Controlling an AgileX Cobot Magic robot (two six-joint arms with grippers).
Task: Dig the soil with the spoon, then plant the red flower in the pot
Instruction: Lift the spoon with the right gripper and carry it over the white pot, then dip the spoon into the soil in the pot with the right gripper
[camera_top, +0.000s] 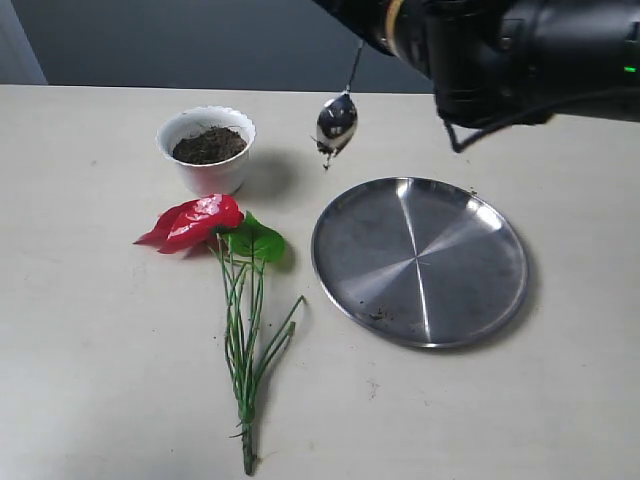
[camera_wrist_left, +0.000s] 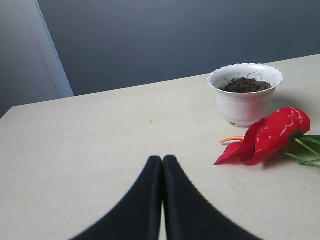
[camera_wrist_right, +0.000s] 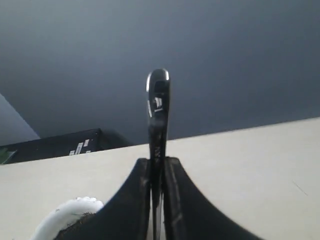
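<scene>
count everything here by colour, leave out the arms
white: 1, pot
red and green: 1, red flower
silver: 2, spoon, plate
dark brown: 1, soil
total: 5

wall (camera_top: 200, 40): plain dark grey-blue | paler panel (camera_wrist_left: 30, 55): beside it | table (camera_top: 90, 380): pale beige, matte | light: soft, faint shadows

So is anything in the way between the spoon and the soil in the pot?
Nothing visible. The spoon, clamped in the right gripper, hangs in the air beside the pot, whose soil lies uncovered. The red flower lies on the table, off that path.
</scene>
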